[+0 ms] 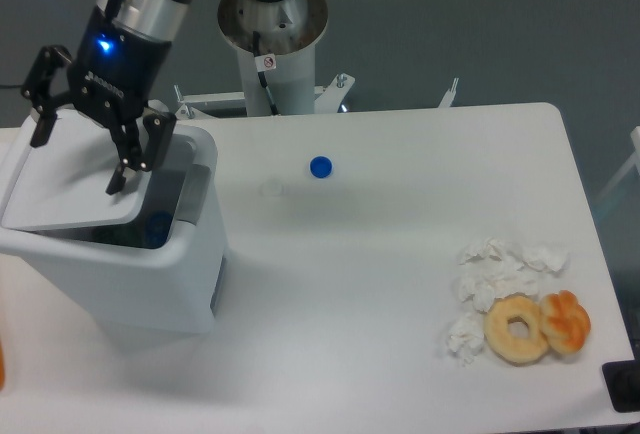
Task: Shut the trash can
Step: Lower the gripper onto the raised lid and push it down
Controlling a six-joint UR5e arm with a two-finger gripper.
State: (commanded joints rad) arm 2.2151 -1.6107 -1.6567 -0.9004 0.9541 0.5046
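Note:
The trash can (150, 274) is a large white bin at the table's left side, with a grey latch strip (195, 190) on its right rim. Its flat white lid (60, 194) lies tilted low over the opening, and a gap remains at the right where dark and blue contents show. My gripper (77, 162) is open and stands right over the lid. One fingertip is near the lid's left part and the other is at its right edge. Whether they touch the lid is unclear.
A blue cap (320, 166) and a clear cap (271, 188) lie mid-table. Crumpled tissues (500, 272), a donut (517, 329) and an orange pastry (566, 321) sit at the front right. The robot's base column (272, 44) stands behind the table.

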